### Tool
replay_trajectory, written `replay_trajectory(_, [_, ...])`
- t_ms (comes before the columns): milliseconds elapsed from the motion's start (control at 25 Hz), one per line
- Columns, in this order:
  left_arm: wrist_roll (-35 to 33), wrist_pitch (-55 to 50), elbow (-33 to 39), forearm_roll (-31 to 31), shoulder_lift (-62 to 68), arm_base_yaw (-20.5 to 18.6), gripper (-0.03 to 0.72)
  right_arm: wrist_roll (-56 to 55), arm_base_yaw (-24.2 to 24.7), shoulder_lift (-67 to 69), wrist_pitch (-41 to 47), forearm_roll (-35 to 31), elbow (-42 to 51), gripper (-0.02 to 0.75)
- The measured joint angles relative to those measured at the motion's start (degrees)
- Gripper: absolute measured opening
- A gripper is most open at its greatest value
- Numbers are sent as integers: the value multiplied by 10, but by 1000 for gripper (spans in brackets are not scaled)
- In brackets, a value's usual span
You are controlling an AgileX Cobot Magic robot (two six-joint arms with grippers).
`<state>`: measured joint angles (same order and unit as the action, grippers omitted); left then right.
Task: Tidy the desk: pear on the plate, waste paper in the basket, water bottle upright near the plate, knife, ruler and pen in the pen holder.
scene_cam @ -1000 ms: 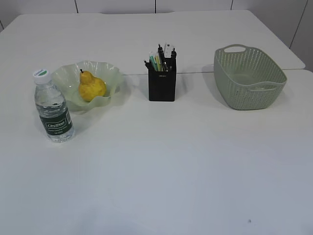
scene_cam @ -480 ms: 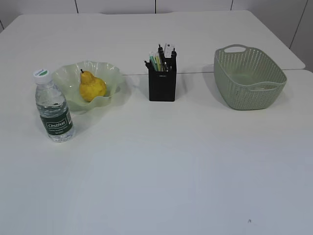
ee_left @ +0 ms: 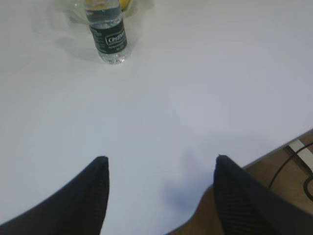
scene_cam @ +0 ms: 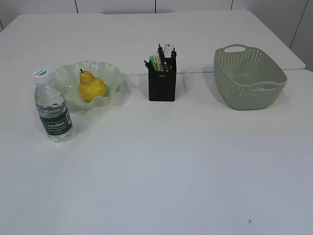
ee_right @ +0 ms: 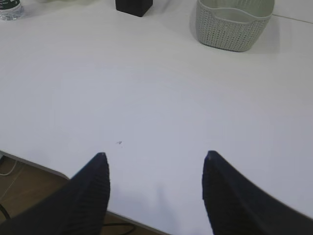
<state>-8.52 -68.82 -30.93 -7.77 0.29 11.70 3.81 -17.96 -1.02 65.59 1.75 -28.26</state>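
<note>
Left end effector [ee_left: 159,164], right end effector [ee_right: 155,159], tapered black ribbed fingers [ee_left: 88,196]

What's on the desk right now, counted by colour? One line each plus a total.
Green: 2, the plate and the basket
Yellow: 1, the pear on the plate
Black: 1, the pen holder, with pens and a ruler I can't count
Clear: 1, the water bottle, upright
Total: 5; whether the basket holds any waste paper is hidden

My left gripper [ee_left: 159,169] hangs open and empty over the desk [ee_left: 195,98]; the water bottle [ee_left: 107,32] stands upright far ahead.
</note>
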Motion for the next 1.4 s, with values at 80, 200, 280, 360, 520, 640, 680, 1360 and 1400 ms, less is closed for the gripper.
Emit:
replay_trajectory(80, [-1,29,11,1,0,0,473,1,0,0,0,0,0,475])
replay_trajectory(200, [3,41,16,10,0,0,473,1,0,0,0,0,0,475])
replay_trajectory(280, [18,43,16,20,0,0,474,1,0,0,0,0,0,475])
replay_trajectory(360, [25,45,16,26,0,0,473,1,0,0,0,0,0,475])
replay_trajectory(520, [29,45,16,30,0,0,473,-14,0,0,0,0,0,475])
replay_trajectory(640, [29,45,16,31,0,0,473,-16,0,0,0,0,0,475])
replay_trajectory(680, [29,45,16,31,0,0,473,-16,0,0,0,0,0,475])
replay_trajectory(1360, [30,45,16,33,0,0,470,-16,0,0,1,-2,0,475])
replay_trajectory(1400, [30,45,16,33,0,0,470,-16,0,0,1,-2,0,475])
